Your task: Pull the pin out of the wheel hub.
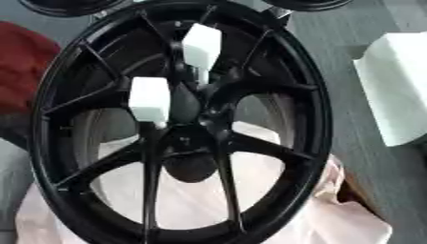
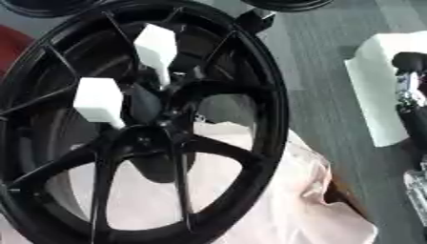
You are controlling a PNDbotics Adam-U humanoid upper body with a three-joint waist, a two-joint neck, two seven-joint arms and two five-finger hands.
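- A black wheel with thin spokes fills most of both views, lying tilted on a pale pink sheet spread over the grey floor.
- Two white pins with blocky, many-sided heads stick out of the hub area near the middle of the wheel.
- The upper pin has its head up and away, with its long axis running down toward the hub; its narrow lower end meets the spokes.
- The lower pin sits to the left of the first and lower, its axis much the same, head up and a short white shaft showing against the dark hub.
- The right arm shows at the right edge of the right eye view, black and silver, well apart from both pins; it may include part of the hand, but I cannot tell how its fingers stand.
- A white block lies on the floor to the right of the wheel.
- Something red shows at the left edge.
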